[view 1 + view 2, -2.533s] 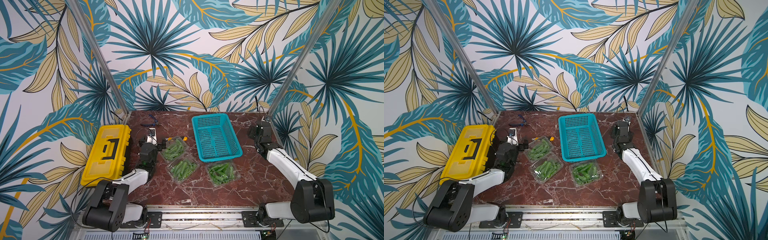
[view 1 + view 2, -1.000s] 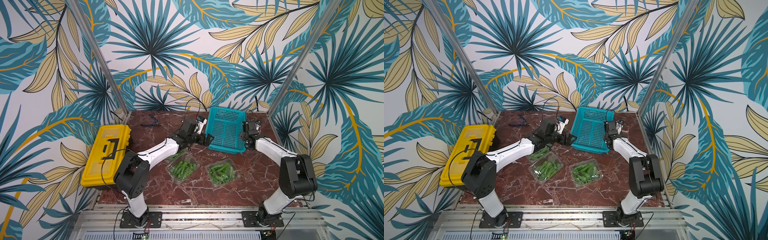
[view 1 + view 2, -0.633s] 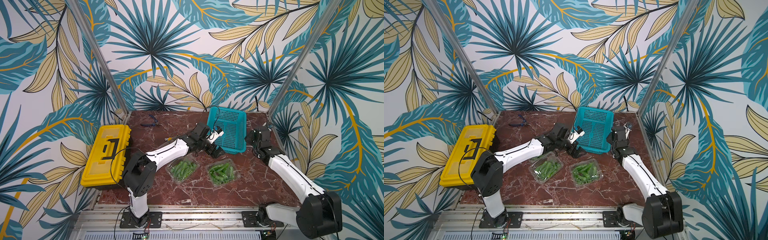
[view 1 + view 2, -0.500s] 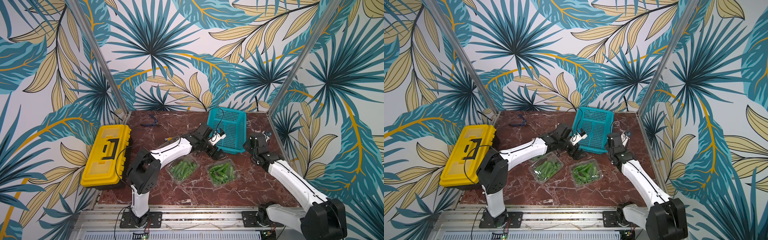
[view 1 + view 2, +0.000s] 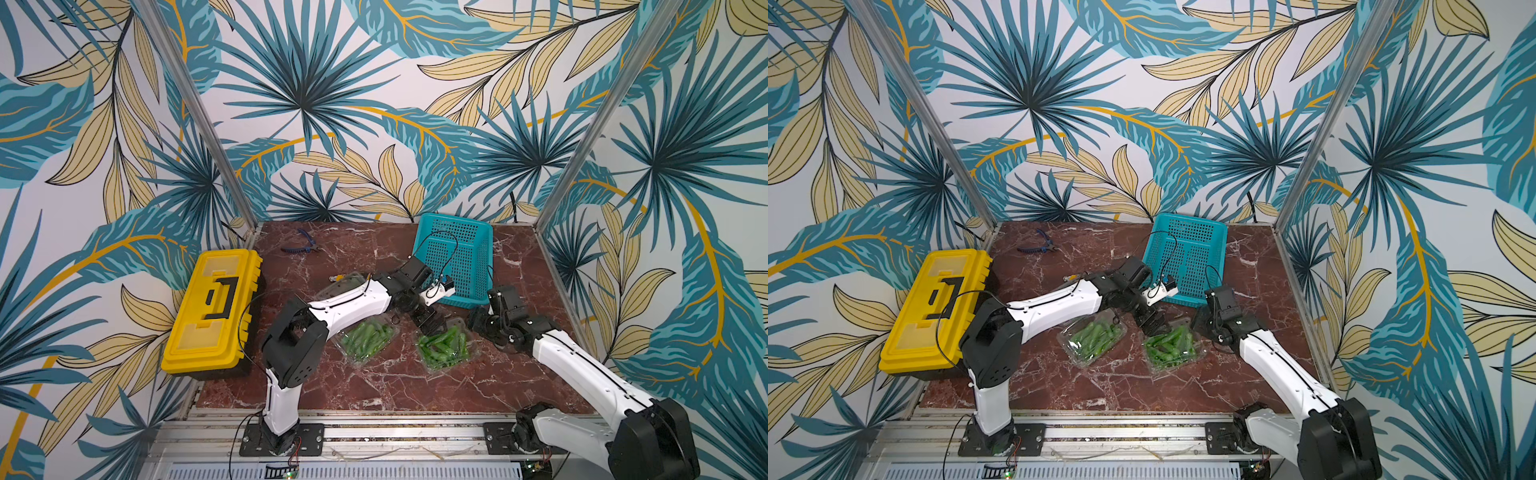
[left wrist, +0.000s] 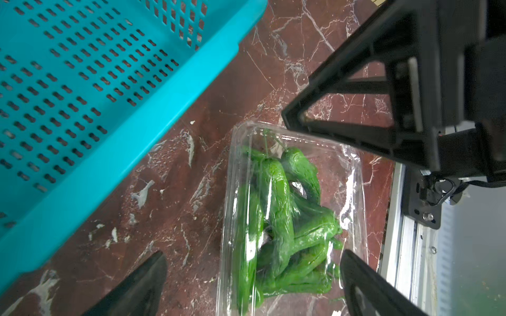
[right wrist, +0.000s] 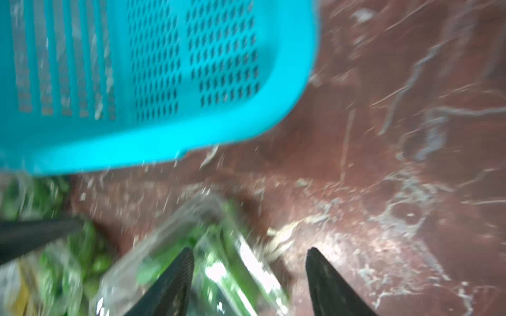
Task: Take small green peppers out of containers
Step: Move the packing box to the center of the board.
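Left gripper (image 6: 253, 254) fingers (image 6: 147, 281) were spread wide and held nothing; the tips sat either side of a clear container (image 6: 351, 169) at lower centre of the left wrist frame. Small green peppers (image 6: 276, 208) lay heaped inside it, seen through the plastic. Right gripper (image 7: 249, 250) fingers (image 7: 175, 276) stood partly apart with nothing clamped. The right wrist frame was blurred: one finger was over the container's corner, the other over bare table (image 7: 383, 191). In the left wrist frame a right finger tip was at the container's upper rim, touching or just above, couldn't tell. In both top views both grippers met at that container, right of centre, the left one over its upper-left end, the right one at its upper-right corner. Second container (image 5: 357, 360) of peppers lay just left of it, apart from both grippers. Teal basket (image 5: 484, 266) stood behind the grippers, upper centre-right. Yellow toolbox (image 5: 214, 307) sat at the left table edge, blue pliers (image 5: 301, 245) near the back wall.
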You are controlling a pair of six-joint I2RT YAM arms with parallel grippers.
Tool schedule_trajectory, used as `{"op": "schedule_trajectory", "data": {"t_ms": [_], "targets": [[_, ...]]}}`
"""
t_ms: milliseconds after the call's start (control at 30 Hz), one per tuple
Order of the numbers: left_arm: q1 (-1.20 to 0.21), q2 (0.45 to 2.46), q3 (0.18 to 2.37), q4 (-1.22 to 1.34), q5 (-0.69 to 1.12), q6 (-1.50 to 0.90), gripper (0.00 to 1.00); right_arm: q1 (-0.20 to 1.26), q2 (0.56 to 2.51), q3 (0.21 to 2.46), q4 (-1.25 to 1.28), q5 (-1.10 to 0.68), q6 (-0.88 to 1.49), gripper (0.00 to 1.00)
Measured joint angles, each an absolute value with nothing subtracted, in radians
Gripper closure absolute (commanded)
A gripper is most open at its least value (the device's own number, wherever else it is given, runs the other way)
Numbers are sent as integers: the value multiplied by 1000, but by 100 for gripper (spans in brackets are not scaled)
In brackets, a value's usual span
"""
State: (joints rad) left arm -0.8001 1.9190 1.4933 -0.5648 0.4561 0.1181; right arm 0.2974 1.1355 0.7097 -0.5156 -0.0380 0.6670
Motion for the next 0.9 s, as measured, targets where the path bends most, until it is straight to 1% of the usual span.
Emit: {"op": "schedule_trajectory", "data": {"t_ms": [100, 200, 467, 633, 767, 900], "targets": [[-806, 1920, 1493, -569, 451, 124, 1, 297, 1147, 710, -548, -137, 631, 34], [-810, 1922, 1493, -573, 445, 126, 0, 297, 1152, 709, -582, -190, 612, 34], [-817, 1953, 1510, -586, 437, 134, 0, 297, 1099, 688, -687, -177, 577, 34], [-818, 1964, 1525, -600, 431, 143, 0, 297, 1090, 648, -693, -243, 556, 34], [-818, 1964, 1526, -605, 430, 148, 0, 297, 1135, 637, -675, -350, 545, 34], [-818, 1964, 1526, -614, 426, 149, 0, 297, 1192, 657, -648, -414, 529, 35]]}}
